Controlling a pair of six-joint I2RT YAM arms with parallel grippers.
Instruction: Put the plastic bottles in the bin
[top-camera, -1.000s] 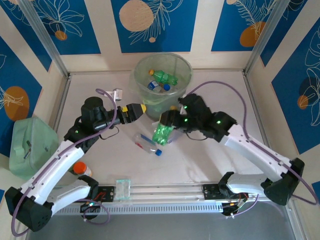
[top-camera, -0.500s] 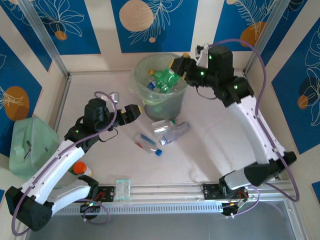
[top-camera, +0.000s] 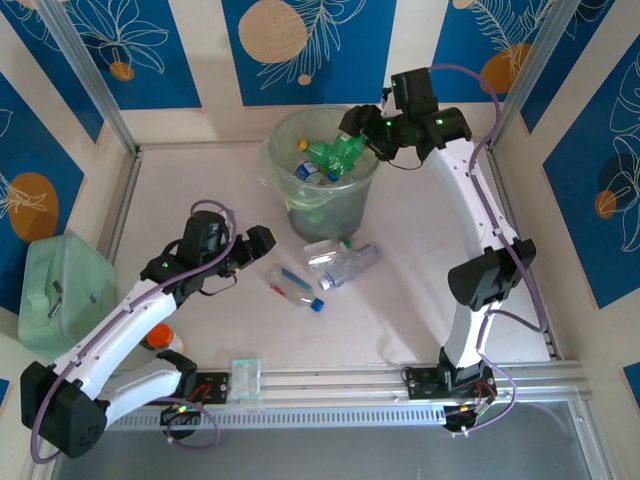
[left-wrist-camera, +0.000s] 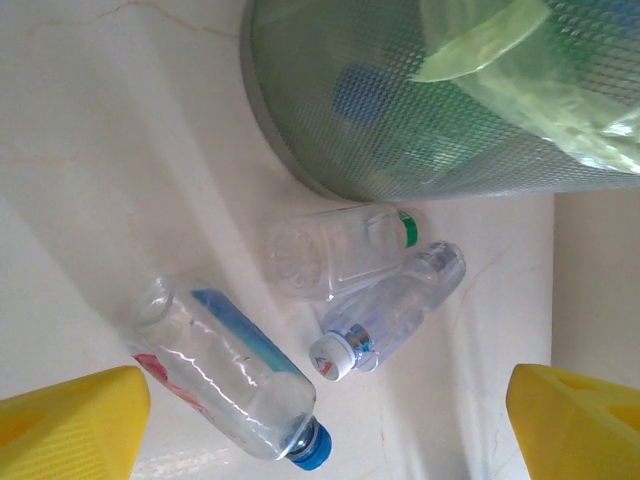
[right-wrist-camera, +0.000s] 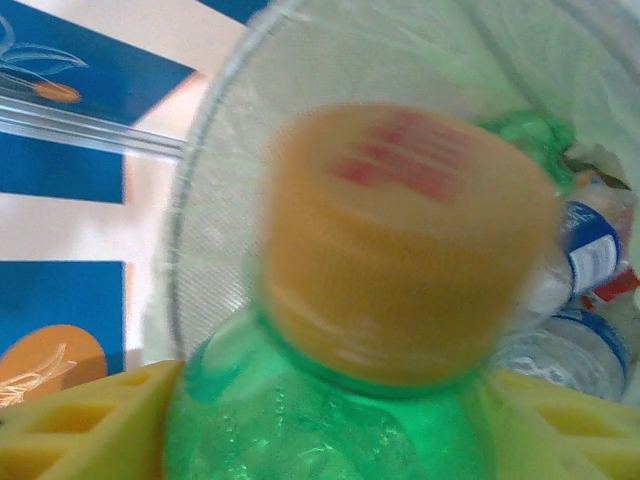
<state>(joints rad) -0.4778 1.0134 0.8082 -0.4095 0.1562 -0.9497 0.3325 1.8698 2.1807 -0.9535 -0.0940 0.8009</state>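
Right arm has swung clear across since a second ago: it was low over the worktop with the green bottle, and now the right gripper (top-camera: 354, 138) is up over the rim of the bin (top-camera: 276, 150). The left arm has eased back from the bin's base too.

The green bottle (top-camera: 339, 155) hangs off the right gripper's tips, above the bin's open mouth. From the right wrist it sits between the two yellow fingers (right-wrist-camera: 90, 425), orange-yellow cap (right-wrist-camera: 405, 240) pointing back towards the wrist camera and badly blurred. The body seems to meet both fingers, but I cannot tell whether the grip is firm or letting go. Beyond the cap, inside the bin (right-wrist-camera: 215, 210), lie blue-labelled bottles (right-wrist-camera: 590, 250).

Over to the left gripper (top-camera: 262, 240), jaws spread wide and holding nothing, hovering over the worktop (top-camera: 190, 180). In the left wrist view its fingertips sit at the two bottom corners. Three bottles lie on their sides ahead of it. Closest, just off the left finger, is the blue-capped bottle (left-wrist-camera: 225, 370). Farther out lies the green-capped clear bottle (left-wrist-camera: 335, 250), with a white-capped bottle (left-wrist-camera: 395, 310) touching it. The bin's wall (left-wrist-camera: 400, 110) stands just beyond those two.
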